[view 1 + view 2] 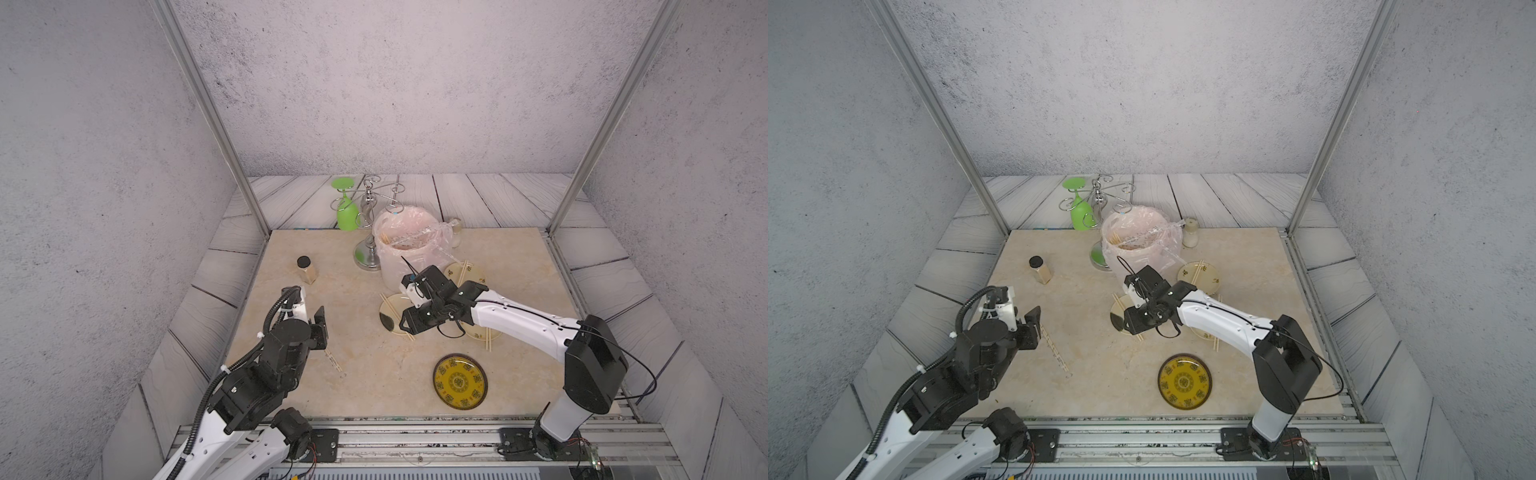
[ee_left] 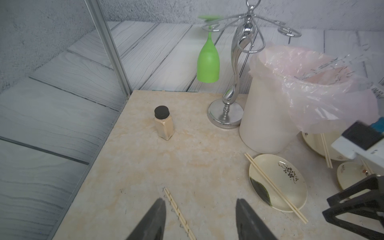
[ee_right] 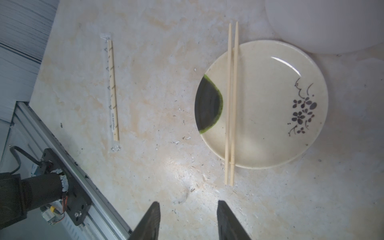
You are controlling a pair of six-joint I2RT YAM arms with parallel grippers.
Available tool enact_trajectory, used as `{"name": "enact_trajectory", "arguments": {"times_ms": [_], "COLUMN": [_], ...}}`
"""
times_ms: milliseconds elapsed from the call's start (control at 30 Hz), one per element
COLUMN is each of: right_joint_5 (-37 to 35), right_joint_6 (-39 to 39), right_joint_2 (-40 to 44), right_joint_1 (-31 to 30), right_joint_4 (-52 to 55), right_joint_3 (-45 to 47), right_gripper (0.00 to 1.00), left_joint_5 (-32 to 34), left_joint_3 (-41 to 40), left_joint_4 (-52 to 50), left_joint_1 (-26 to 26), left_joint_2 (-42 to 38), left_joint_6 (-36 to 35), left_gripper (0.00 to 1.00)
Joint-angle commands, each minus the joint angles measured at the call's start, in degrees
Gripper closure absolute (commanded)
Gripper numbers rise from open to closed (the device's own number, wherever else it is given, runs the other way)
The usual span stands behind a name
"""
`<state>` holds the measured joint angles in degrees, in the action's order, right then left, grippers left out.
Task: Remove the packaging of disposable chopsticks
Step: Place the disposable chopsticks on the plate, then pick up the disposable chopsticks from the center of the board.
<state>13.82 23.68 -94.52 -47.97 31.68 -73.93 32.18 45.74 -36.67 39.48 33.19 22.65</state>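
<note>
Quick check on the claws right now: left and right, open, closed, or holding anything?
The left claw is open, holding nothing; the wrapped chopsticks lie on the table nearby.
The right claw is open, holding nothing.

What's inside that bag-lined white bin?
Clear printed sleeves lie across the top of the pink bag, and tan stick ends poke up at one side. The bag drapes over the rim of the white bin.

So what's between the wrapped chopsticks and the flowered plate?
Just bare tabletop with tiny flecks, seen in the right wrist view between the wrapped chopsticks and the flowered plate.
</note>
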Motion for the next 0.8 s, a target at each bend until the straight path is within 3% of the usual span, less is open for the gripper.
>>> {"name": "enact_trajectory", "arguments": {"times_ms": [0, 200, 333, 433, 767], "right_joint_5": [-0.37, -1.82, -3.2, -5.91, -10.14], "right_joint_6": [1.65, 4.44, 5.67, 5.81, 2.42], "right_joint_2": [4.11, 7.4, 11.69, 15.53, 22.97], "right_joint_1": [-2.28, -7.09, -9.34, -9.67, -9.62], "right_joint_4": [-0.7, -1.92, -3.52, -2.94, -2.99], "right_joint_3": [1.44, 4.88, 8.43, 11.36, 14.91], "right_gripper": [0.54, 0.54, 0.53, 0.53, 0.49], "left_joint_5": [1.27, -7.69, -20.34, -28.22, -31.43], "left_joint_3": [0.88, -3.51, -10.05, -13.58, -15.62], "left_joint_4": [-5.78, -0.76, 3.53, 6.73, 6.91], "left_joint_1": [-1.41, -6.02, -15.87, -22.74, -26.12], "left_joint_2": [6.92, 17.93, 18.59, 19.64, 33.12], "left_joint_6": [6.35, 13.93, 19.58, 19.73, 20.22], "left_gripper": [0.43, 0.32, 0.32, 0.33, 0.44]}}
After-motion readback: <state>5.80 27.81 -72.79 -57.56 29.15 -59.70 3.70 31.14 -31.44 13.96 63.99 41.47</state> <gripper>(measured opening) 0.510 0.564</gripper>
